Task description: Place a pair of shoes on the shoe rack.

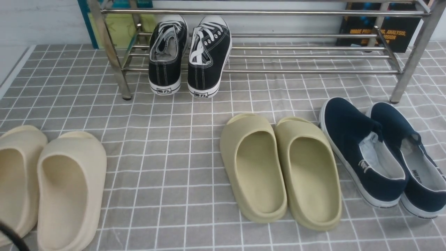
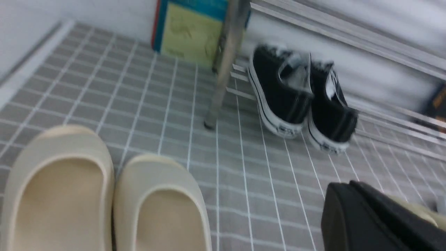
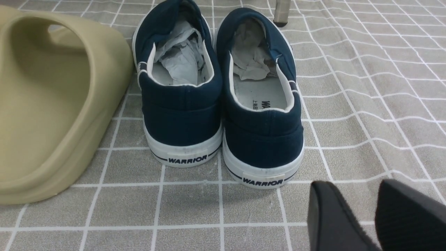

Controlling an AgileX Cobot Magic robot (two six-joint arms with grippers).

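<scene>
Two black sneakers (image 1: 190,55) sit side by side on the steel rack (image 1: 313,52), heels overhanging. Left pincer (image 2: 379,219) is closed and empty; right pincer (image 3: 374,218) stands slightly parted, empty.

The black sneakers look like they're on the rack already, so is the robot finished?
Nearly. Both sneakers sit side by side on the rack's lower bars, heels overhanging the front. Neither claw holds anything: the left claw is shut and empty, the right claw is slightly parted near the navy slip-ons. Nothing visible remains.
</scene>
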